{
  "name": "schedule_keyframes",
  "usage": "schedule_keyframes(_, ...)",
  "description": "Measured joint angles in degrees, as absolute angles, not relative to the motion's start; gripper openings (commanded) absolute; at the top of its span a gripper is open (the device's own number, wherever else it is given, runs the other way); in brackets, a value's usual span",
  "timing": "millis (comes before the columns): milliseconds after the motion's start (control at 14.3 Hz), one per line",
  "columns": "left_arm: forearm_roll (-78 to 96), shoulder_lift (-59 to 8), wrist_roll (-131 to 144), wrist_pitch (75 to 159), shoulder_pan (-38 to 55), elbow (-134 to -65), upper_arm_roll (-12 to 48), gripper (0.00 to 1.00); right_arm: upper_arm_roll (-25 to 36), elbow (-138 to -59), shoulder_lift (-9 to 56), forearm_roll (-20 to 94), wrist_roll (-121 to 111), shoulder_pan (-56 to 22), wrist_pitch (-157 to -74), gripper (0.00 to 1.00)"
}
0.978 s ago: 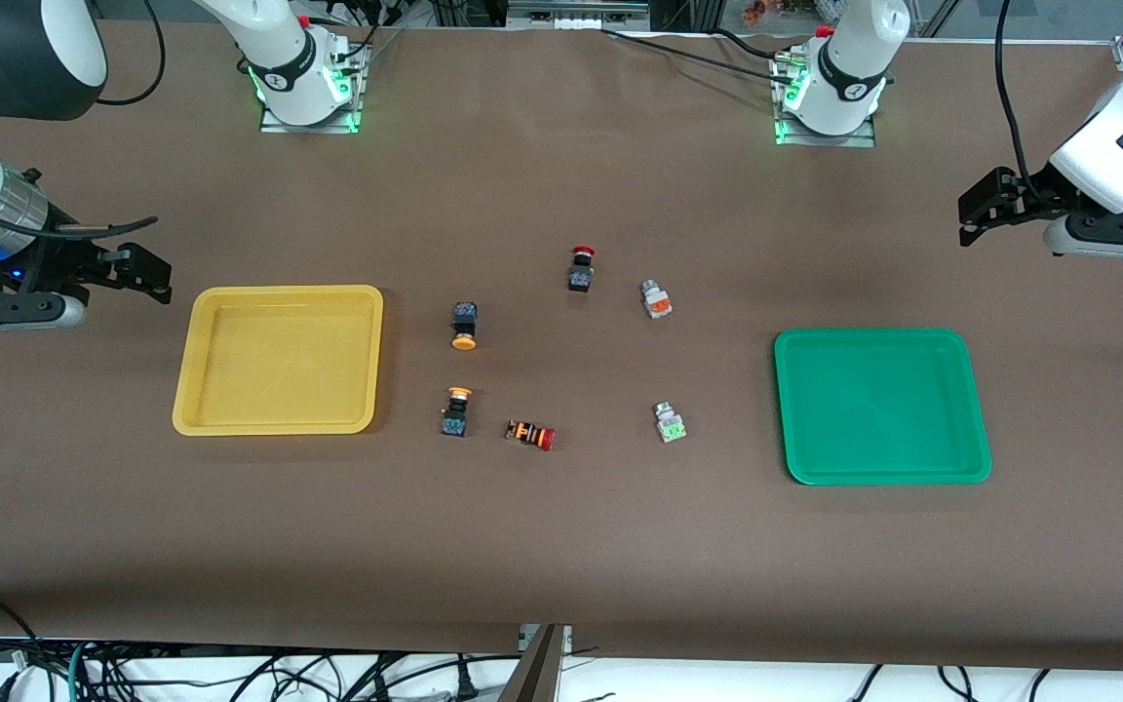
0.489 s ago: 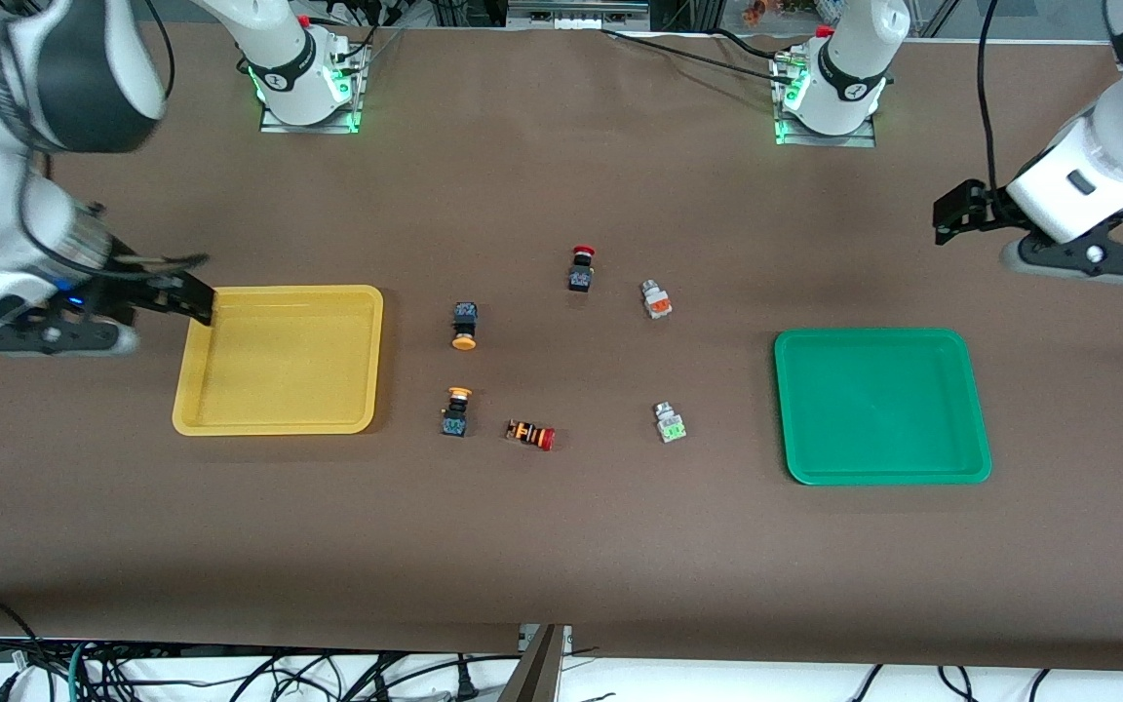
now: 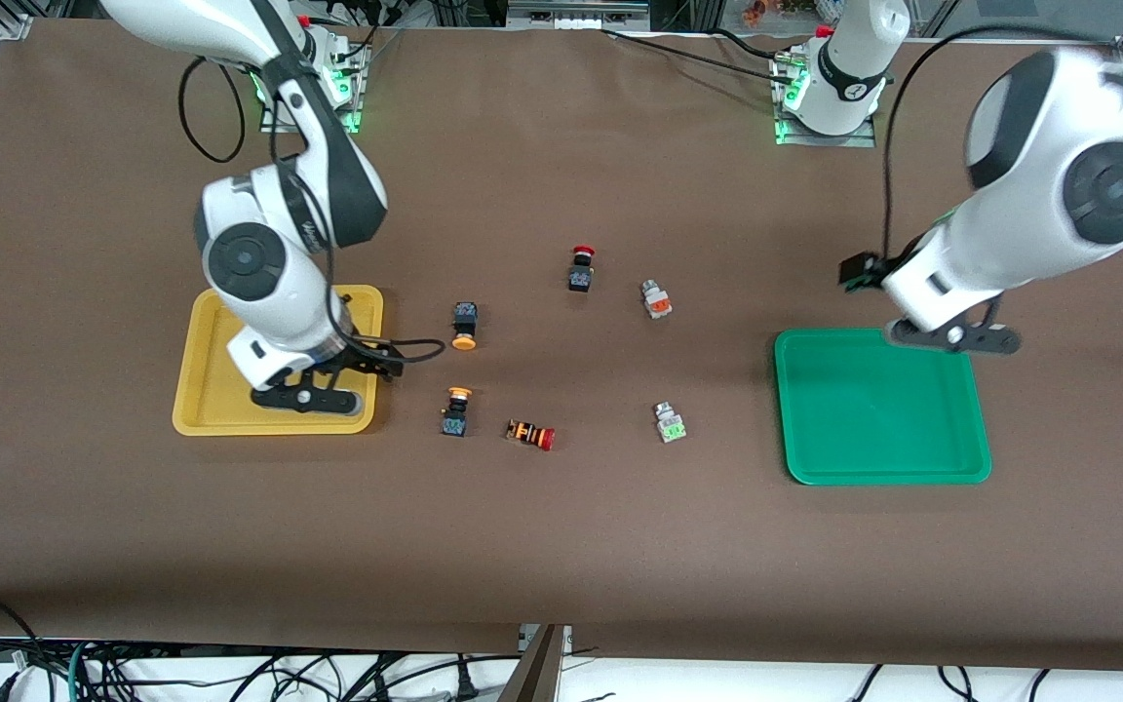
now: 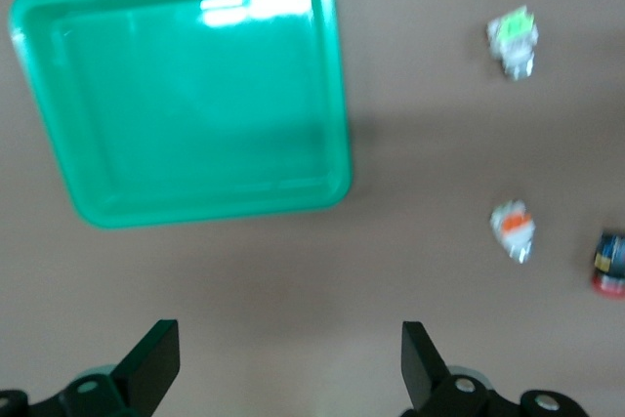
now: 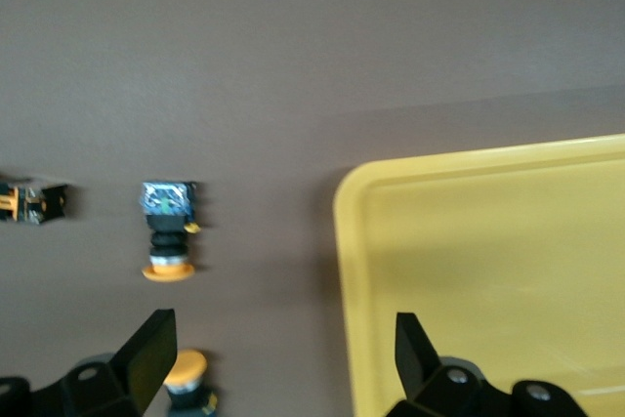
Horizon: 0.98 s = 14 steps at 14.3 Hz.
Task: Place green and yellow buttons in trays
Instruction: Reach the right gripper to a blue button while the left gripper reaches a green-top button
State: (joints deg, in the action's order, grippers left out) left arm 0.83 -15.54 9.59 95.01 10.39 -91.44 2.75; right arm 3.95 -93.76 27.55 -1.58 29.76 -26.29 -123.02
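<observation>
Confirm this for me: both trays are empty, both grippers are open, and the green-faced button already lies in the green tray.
Not quite. The green-faced button is not in the green tray; it lies on the table beside it, toward the right arm's end, as the front view shows. The rest stands: the green tray and the yellow tray hold nothing, and the left gripper and right gripper are both open.

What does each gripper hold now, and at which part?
Nothing. The left gripper and right gripper both have open fingers with nothing between them.
</observation>
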Motion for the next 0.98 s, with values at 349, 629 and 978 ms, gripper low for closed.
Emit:
schedule_keyframes(349,2.8,-26.6,25.6,110.3,15.7,-89.1,3.0,1.00,3.9,-93.8,35.7,-1.6,39.2,-29.0,-136.5,0.99)
schedule_keyframes(629,2.8,-38.4,34.4,114.2,20.3,-77.9,3.0,1.00,3.9,-93.7,43.0,-1.6,45.2,-31.6,-146.5,0.99)
schedule_keyframes(978,2.7,-46.6,34.9,125.0,21.5,-75.1,3.0,1.00,4.3,-92.8,45.8,-1.6,45.9,-31.6,-150.7,0.82)
